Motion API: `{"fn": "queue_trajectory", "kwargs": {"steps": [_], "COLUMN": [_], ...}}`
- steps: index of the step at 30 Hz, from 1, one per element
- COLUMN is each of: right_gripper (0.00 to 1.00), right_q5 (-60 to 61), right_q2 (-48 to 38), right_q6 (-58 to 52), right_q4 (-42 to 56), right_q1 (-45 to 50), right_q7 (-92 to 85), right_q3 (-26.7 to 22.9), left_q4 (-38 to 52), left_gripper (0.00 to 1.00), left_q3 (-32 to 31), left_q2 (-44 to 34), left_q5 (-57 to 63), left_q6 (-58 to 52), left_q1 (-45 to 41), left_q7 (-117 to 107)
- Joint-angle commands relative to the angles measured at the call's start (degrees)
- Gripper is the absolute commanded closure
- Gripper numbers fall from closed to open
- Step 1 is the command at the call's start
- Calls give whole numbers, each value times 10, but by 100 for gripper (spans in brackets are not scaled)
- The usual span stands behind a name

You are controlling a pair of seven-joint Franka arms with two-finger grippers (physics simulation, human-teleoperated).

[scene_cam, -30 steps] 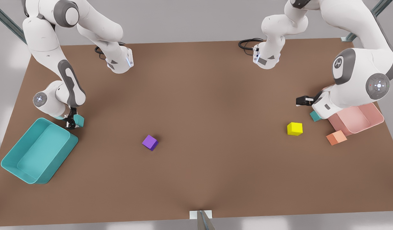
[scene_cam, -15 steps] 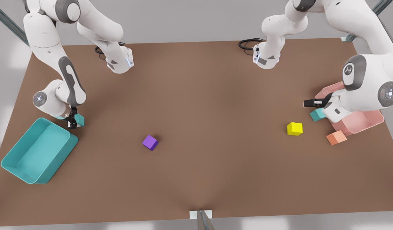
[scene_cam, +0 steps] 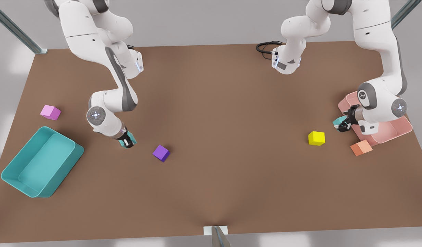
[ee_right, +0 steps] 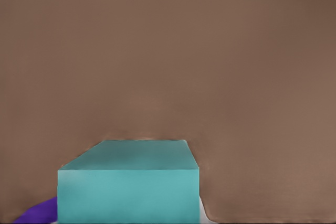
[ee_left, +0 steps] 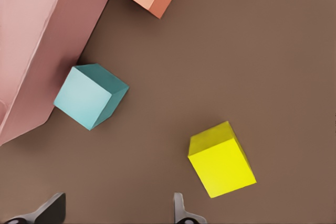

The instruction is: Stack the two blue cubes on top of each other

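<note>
Where the right hand (scene_cam: 127,141) hangs over the desk (scene_cam: 211,103), at about 9 o'clock from the purple cube (scene_cam: 161,153) in the front view, its dark fingers are clamped on the held blue cube (scene_cam: 123,143). Only slivers of teal show there on either side of them. From the right wrist camera the held blue cube (ee_right: 128,187) sits close and is cut off by the frame edge, with a corner of the purple cube (ee_right: 37,214) peeking out beside it. The fingers themselves are out of sight in that view, and whether the cube is clear of the desk cannot be told.

The left hand (scene_cam: 343,126) is low at the front view's right, spread wide and gripping nothing. Its wrist camera catches just the two fingertips (ee_left: 52,211) at the frame edge. The free blue cube (scene_cam: 338,120) rests on the desk, partly covered by that hand in the front view. From the left wrist camera the free blue cube (ee_left: 90,96) has a corner against, or just beside, the wall of the pink bin (ee_left: 31,45), well apart from the fingertips.

A yellow cube (scene_cam: 316,138) lies at about 8 o'clock from the free blue cube, and an orange cube (scene_cam: 361,148) sits at about 5 o'clock, near the pink bin's corner. The left arm's wrist hides much of that bin in the front view.

At the front view's far left a teal bin (scene_cam: 11,175) lies on the desk, with a pink cube (scene_cam: 50,112) at its 12 o'clock.
</note>
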Motion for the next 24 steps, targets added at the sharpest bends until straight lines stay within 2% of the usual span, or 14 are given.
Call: {"fn": "queue_trajectory", "kwargs": {"steps": [1, 4, 13, 20, 21, 22, 23, 24], "right_gripper": [29, 29, 27, 26, 22, 7, 1, 1], "right_q5": [19, 57, 79, 78, 77, 76, 75, 74], "right_q2": [38, 105, 236, 330, 343, 351, 353, 354], "right_q6": [-49, -50, -52, -47, -46, -46, -46, -46], "right_q4": [50, 148, 335, 433, 442, 450, 452, 452], "right_q1": [37, 103, 224, 272, 278, 279, 279, 279], "right_q7": [269, 339, 528, 606, 614, 630, 633, 632], "right_q3": [1, 1, 1, 1, 0, 0, 0, 0], "left_q4": [-5, -17, -60, -59, -59, -59, -59, -59], "left_gripper": [0, 0, 0, 0, 0, 0, 0, 0], "left_q3": [0, 2, 2, 2, 2, 2, 2, 2], "left_q2": [5, 6, 15, 26, 41, 46, 48, 48], "left_q5": [-5, -5, 5, -1, -1, -1, -1, -1], "left_q6": [158, 156, 143, 163, 163, 164, 164, 164], "left_q1": [9, 18, 74, 79, 88, 90, 91, 92], "left_q7": [-557, -556, -510, -510, -510, -510, -511, -513]}}
